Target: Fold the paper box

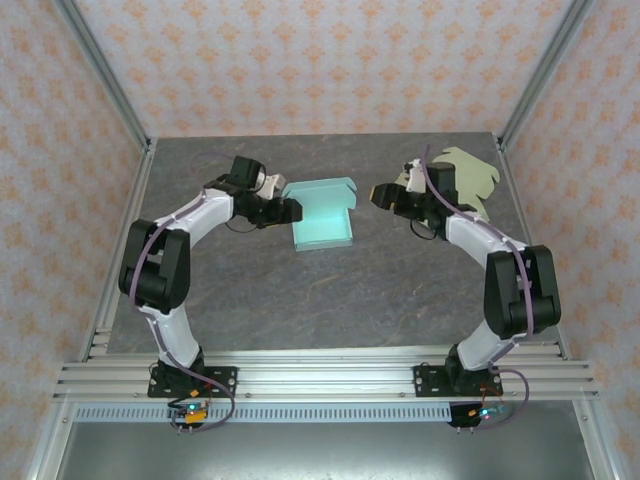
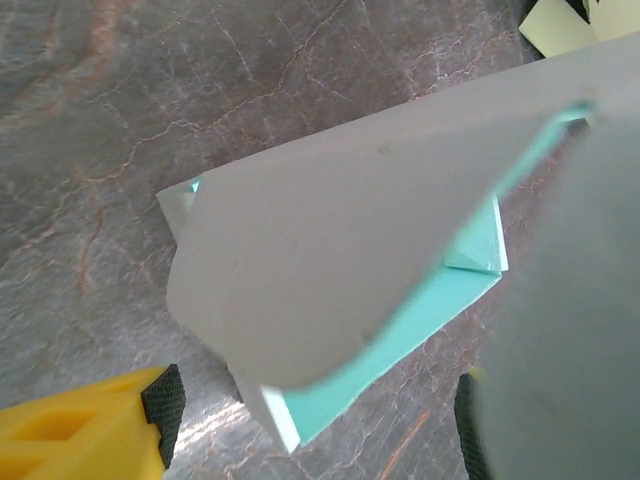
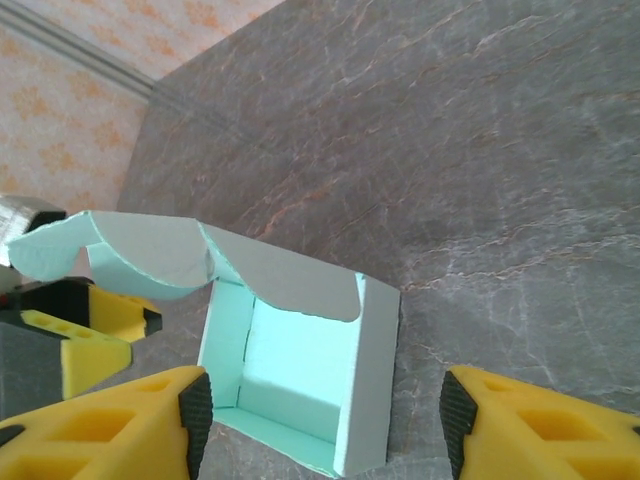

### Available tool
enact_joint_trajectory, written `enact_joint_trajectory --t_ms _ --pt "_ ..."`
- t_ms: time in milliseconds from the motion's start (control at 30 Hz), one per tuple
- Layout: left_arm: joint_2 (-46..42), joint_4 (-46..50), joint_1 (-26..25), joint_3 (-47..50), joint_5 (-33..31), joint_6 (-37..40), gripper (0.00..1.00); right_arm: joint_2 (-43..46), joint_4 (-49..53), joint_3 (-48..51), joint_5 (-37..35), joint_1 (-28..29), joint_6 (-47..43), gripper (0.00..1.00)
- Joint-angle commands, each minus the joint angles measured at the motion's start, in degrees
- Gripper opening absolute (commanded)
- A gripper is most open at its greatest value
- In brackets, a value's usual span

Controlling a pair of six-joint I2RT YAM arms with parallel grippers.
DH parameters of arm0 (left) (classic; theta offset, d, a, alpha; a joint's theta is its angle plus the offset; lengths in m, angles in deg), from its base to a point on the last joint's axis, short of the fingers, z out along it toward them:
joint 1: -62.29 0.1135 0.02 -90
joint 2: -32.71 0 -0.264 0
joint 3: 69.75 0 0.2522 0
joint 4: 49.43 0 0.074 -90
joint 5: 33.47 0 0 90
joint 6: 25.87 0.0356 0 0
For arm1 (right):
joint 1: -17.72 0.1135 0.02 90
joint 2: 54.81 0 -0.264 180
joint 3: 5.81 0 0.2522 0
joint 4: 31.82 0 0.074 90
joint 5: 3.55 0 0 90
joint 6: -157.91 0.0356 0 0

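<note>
Walls (image 1: pixel 330 60) papered in pale pink with an orange floral print, and a bare metal frame (image 1: pixel 104 70), enclose a dark grey, marble-veined counter (image 1: pixel 330 300). Two white-and-black robot arms are bolted at its near edge. The paper box (image 1: pixel 322 215) sits in the middle of the counter's far half, between the tips of the two arms. It is mint green inside and pale grey-white outside, a shallow rectangular tray with upright walls and an open top. In the right wrist view, loose flaps with rounded edges curl over one end of the tray, showing their grey undersides. The left tool (image 1: pixel 288 212) is just beside the box's left edge. Its wrist view shows a yellow finger (image 2: pixel 80 435) with a black pad, well apart from the other pad, and a corner of the box lies unpinched in the gap, so the jaws stand wide. The right tool (image 1: pixel 382 192) hangs near the box's right side without touching it, its yellow fingers (image 3: pixel 110 430) spread wide and empty. A flat, pale yellow-green paper cutout (image 1: pixel 470 178) lies at the far right corner.
</note>
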Motion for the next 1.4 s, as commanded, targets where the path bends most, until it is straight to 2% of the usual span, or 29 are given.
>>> enact_joint_trajectory --t_ms 0,100,267,400,533,733,967,1067,1233,1367 --pt "-6.7 0.7 0.2 0.3 -7.2 1.6 0.75 -1.6 6.4 -5.0 -1.1 2.3 -6.2 0.67" --pt "-9.5 1.4 0.2 -0.6 -11.4 2.8 0.75 -3.6 10.4 -9.1 -1.4 3.0 -8.1 0.75" --pt "-7.3 4.9 -0.3 -5.6 -12.3 6.8 0.73 -7.9 15.1 -15.5 1.6 4.6 -12.9 0.74" --pt "-4.8 4.8 -1.4 -7.1 -10.8 6.7 0.62 -12.4 19.2 -20.8 3.3 5.5 -13.6 0.62" --pt "-3.9 4.4 -2.9 -7.8 -13.4 6.9 0.5 -14.7 18.9 -22.8 2.2 5.8 -13.0 0.59" --pt "-2.1 5.3 -4.1 -10.1 -14.8 6.6 0.36 -17.5 20.7 -26.1 2.4 6.6 -12.2 0.41" --pt "-1.7 4.8 -4.3 -9.8 -14.4 4.0 0.27 -17.2 18.2 -25.1 3.7 8.2 -8.2 0.3" --pt "-0.8 4.0 -4.6 -9.6 -13.5 1.2 0.25 -16.9 17.3 -24.1 3.1 9.0 -6.9 0.28" --pt "-0.7 0.5 -5.1 -7.4 -12.3 -3.2 0.25 -15.7 16.6 -21.4 -0.8 9.9 -5.4 0.23" --pt "-4.2 2.4 -4.9 -6.4 -18.0 -2.1 0.44 -14.3 14.4 -19.1 -2.9 9.9 -4.2 0.23"
